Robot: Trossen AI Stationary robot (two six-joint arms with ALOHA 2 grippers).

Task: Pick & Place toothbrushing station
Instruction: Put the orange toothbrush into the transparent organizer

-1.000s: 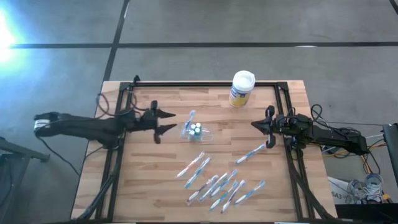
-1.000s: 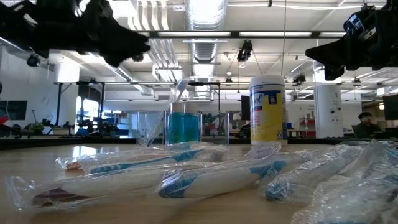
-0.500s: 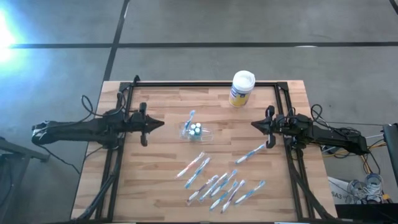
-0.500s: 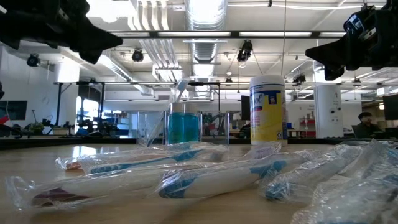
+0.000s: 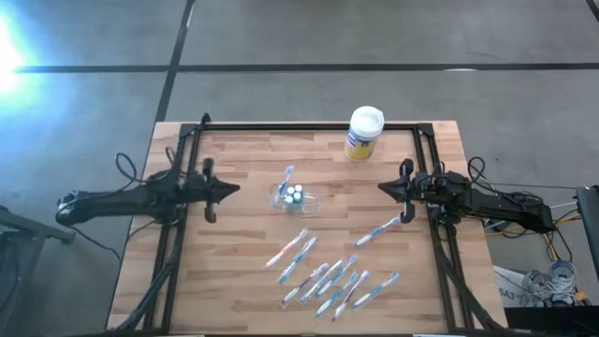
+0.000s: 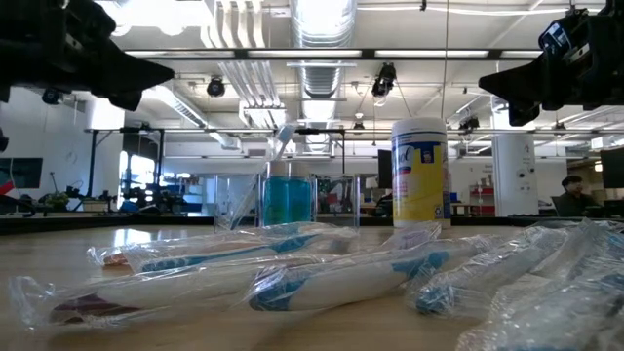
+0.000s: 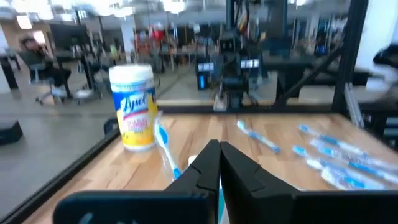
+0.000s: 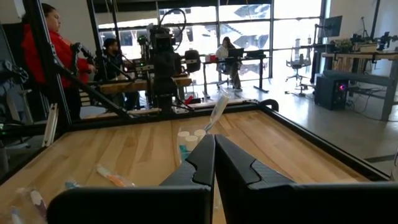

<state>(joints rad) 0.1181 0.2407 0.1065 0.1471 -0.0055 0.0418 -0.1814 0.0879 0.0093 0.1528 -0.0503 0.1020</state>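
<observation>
The clear holder (image 5: 293, 197) stands on the wooden table near its middle, with white-capped teal bottles (image 5: 296, 194) in it and one white-blue toothbrush (image 5: 285, 177) leaning out of it. Several wrapped toothbrushes (image 5: 332, 279) lie flat nearer the front edge. My left gripper (image 5: 235, 188) hovers shut to the holder's left, its tips pointing at it (image 7: 217, 155). My right gripper (image 5: 382, 187) hovers shut to the holder's right (image 8: 213, 146). Both are above the table in the low view, and neither touches anything.
A white-lidded canister with a yellow-blue label (image 5: 363, 133) stands at the table's far edge. One wrapped toothbrush (image 5: 378, 229) lies alone toward the right. A black frame (image 5: 309, 127) runs along the table's far and side edges. People sit and stand in the room beyond (image 8: 46, 43).
My left gripper was open close beside the holder's left side. It has shut on nothing and drawn back toward the table's left edge. The holder and the toothbrushes have stayed where they were.
</observation>
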